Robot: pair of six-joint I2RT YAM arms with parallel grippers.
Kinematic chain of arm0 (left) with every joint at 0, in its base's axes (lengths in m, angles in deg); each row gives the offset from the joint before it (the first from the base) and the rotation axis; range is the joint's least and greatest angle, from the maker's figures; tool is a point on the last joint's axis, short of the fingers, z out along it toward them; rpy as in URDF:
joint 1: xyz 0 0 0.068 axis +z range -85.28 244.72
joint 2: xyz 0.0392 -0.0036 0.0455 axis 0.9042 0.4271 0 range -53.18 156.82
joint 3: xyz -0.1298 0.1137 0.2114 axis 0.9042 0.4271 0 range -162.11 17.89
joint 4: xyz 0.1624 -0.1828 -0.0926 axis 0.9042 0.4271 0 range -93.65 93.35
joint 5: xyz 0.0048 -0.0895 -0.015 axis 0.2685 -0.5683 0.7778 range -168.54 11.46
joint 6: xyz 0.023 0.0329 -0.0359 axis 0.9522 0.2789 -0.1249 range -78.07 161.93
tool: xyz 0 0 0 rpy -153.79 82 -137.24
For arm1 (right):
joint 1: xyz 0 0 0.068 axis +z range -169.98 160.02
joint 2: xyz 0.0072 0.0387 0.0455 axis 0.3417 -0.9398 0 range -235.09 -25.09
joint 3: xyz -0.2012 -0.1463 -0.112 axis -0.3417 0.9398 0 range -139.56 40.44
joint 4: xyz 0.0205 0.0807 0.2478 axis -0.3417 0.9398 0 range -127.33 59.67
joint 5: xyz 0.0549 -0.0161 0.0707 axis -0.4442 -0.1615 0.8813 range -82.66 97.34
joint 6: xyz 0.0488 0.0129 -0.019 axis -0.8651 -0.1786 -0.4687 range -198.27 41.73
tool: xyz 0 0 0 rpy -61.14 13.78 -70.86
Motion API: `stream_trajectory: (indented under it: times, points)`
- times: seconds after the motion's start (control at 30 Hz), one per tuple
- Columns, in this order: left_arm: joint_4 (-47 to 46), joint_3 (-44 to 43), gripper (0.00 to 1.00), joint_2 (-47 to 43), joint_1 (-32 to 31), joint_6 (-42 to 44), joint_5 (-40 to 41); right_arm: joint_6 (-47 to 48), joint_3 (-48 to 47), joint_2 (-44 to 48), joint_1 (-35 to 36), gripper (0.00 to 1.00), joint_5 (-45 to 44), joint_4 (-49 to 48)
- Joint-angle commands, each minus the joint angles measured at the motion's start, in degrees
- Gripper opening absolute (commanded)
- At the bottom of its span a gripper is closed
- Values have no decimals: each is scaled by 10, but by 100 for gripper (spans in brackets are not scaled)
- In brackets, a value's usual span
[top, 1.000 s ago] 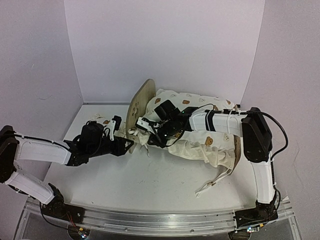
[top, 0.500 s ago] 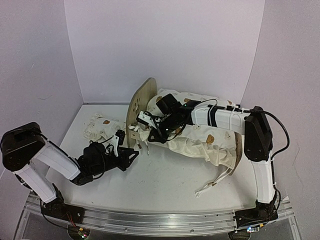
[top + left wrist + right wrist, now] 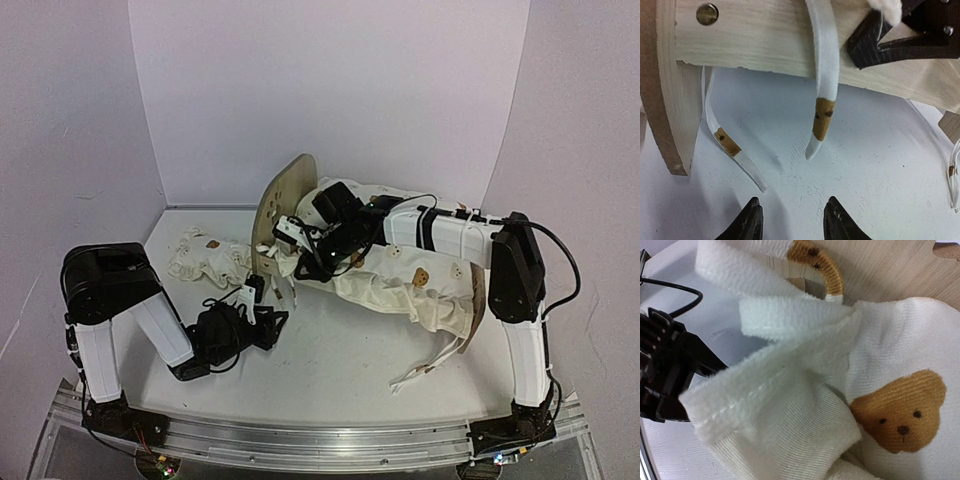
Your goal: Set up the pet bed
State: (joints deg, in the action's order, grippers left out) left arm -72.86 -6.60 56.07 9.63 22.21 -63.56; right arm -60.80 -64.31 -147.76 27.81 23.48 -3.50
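Pet bed (image 3: 283, 205) is found mid-table toward the far side, tilted, with the cushion (image 3: 400, 285) draped over it. Right gripper (image 3: 310, 258) is clamped on the cushion edge. Left gripper (image 3: 790, 220) is held apart and empty on the near side of the frame. If the loose ties (image 3: 824, 80) are snagged, the frame could be toppled.

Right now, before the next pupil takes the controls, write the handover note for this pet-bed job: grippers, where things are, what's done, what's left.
Left gripper: open, empty, low over the table, facing the bed.
Right gripper: shut on a fold of the cushion beside the headboard.
Bed: mid-table; cushion bunched across it, ties dangling loose under the rail.
Pillow: on the table, left of the headboard.
Done: cushion on the frame.
Left, probably: spread it flat, secure ties, add pillow.
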Motion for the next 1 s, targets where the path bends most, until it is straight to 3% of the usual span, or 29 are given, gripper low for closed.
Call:
stream_trajectory:
  times: [0.0,0.53,0.67,0.87,0.97]
  points:
    - [13,-46,44,29,-14,-53,54,-62,-56,80,-5,0,25,-71]
    - [374,-218,45,94,-19,-157,219,-55,-54,78,-6,0,27,-71]
    - [481,-266,35,122,-19,-167,242,-53,-56,87,-6,0,31,-71]
    - [548,-268,0,112,-21,-158,253,-47,-51,96,-6,0,24,-71]
    - [551,-244,0,50,-27,-124,235,-45,-37,96,-5,0,22,-71]
